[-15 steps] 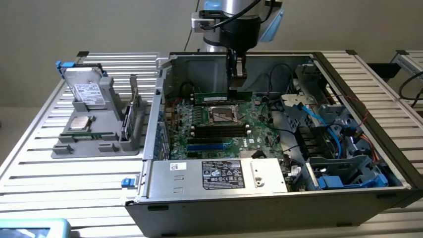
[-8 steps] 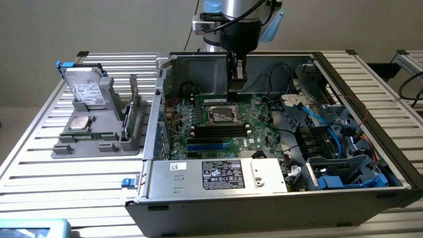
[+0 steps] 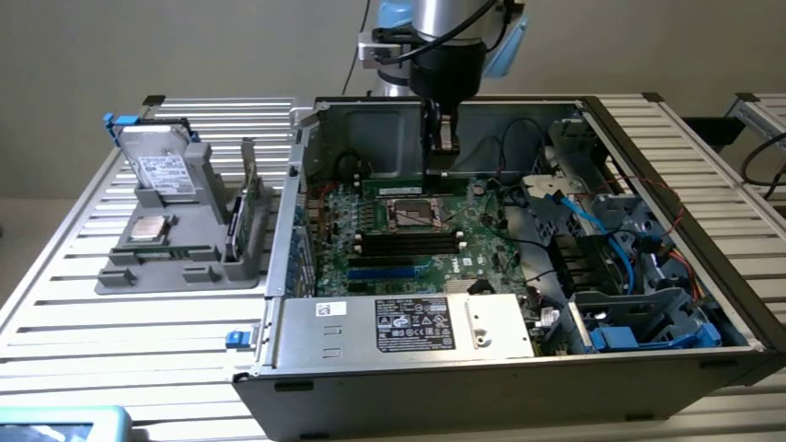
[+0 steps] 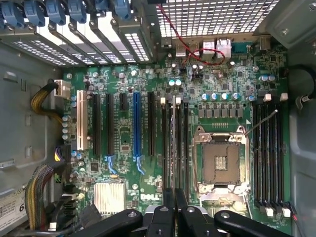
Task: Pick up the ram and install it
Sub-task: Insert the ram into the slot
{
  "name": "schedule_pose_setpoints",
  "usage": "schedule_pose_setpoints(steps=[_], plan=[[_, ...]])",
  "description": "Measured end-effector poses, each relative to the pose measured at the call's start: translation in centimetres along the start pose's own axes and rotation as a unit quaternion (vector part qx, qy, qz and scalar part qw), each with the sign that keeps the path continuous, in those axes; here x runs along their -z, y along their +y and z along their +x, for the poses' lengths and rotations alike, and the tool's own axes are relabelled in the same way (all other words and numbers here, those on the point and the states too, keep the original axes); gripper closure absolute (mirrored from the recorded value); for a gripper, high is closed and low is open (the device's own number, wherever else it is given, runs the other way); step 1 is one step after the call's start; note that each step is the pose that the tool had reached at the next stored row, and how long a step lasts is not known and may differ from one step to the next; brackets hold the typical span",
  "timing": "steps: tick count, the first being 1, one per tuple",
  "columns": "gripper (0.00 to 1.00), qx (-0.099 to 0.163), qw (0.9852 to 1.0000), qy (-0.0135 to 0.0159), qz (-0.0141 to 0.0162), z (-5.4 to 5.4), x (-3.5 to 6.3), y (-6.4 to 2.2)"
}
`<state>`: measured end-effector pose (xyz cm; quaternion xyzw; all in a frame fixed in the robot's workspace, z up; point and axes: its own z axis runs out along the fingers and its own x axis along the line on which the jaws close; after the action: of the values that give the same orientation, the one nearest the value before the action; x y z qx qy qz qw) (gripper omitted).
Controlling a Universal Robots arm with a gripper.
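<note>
The ram [image 3: 411, 181] is held by the clenched pincer [image 3: 440, 168] inside the computer case [image 3: 491, 396], just above the motherboard [image 3: 338, 253] and beside the empty chip socket [image 3: 411, 214]. The carrying step seems to be in hand, as the ram is not yet plugged in. A straight line-up with a memory slot [image 3: 406, 241] is needed.

Green motherboard [image 4: 148, 81], blue slot [image 4: 137, 123], black end effector [image 4: 174, 196].

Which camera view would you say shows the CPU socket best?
The wrist view: the CPU socket faces the camera squarely, its metal frame and contact field unobstructed. The exterior view shows the socket at a slant amid the motherboard.
</note>
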<state>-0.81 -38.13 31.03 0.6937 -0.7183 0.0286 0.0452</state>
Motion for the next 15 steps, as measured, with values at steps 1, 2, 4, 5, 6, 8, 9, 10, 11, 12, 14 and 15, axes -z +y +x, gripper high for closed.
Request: schedule_pose_setpoints(steps=[1, 2, 4, 5, 6, 8, 9, 10, 11, 12, 14, 15], plan=[[0.87, 0.0, 1.0, 0.0022, 0.0001, 0.0, -0.04, -0.02], [0.87, 0.0, 1.0, 0.0049, 0.0002, 0.0, -0.09, -0.03], [0.87, 0.0, 1.0, 0.0085, 0.0003, 0.0, -0.24, -0.05], [0.87, 0.0, 1.0, 0.0084, 0.0004, 0.0, -0.36, -0.05], [0.87, 0.0, 1.0, 0.0086, 0.0003, 0.0, -0.49, -0.05], [0.87, 0.0, 1.0, 0.0084, 0.0003, 0.0, -0.8, -0.06], [0.87, 0.0, 1.0, 0.0084, 0.0002, 0.0, -0.94, -0.07], [0.87, 0.0, 1.0, 0.0083, 0.0, 0.0, -1.1, -0.07], [0.87, 0.0, 1.0, 0.0082, -0.0002, 0.1, -1.29, -0.08], [0.87, 0.0, 1.0, 0.0082, -0.0003, 0.1, -1.48, -0.08], [0.87, 0.0, 1.0, 0.008, -0.0007, 0.1, -1.85, -0.09], [0.87, 0.0, 1.0, 0.0079, -0.0011, 0.1, -2.03, -0.09]])
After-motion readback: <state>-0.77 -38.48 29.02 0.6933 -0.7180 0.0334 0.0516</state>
